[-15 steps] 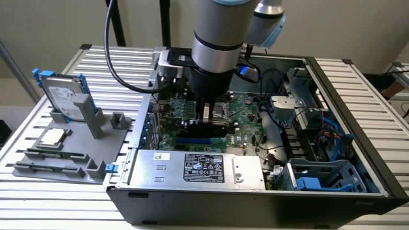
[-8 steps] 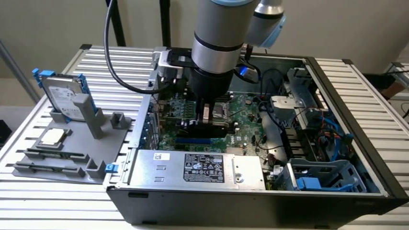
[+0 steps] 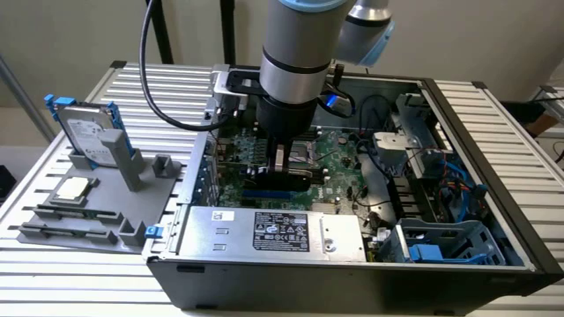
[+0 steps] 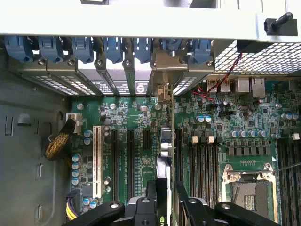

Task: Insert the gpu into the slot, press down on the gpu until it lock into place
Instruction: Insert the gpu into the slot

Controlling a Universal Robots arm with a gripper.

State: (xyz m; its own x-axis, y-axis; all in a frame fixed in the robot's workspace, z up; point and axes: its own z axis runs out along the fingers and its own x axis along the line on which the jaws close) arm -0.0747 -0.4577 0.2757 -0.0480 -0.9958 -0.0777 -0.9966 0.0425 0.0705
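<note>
Slatted metal table [image 3: 53, 277] carries the open computer case [image 3: 352, 281]; at the exterior view's centre the gripper [image 3: 282, 169] pinches the gpu [image 4: 163, 141] upright between its fingers [image 4: 151, 192], over the slot [image 3: 264, 195]. Seating looks begun; locking seems undone.

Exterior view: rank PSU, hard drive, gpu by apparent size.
1. PSU, also nearest the camera.
2. hard drive.
3. gpu, partly hidden, so its rank against the drive is unsure.
</note>
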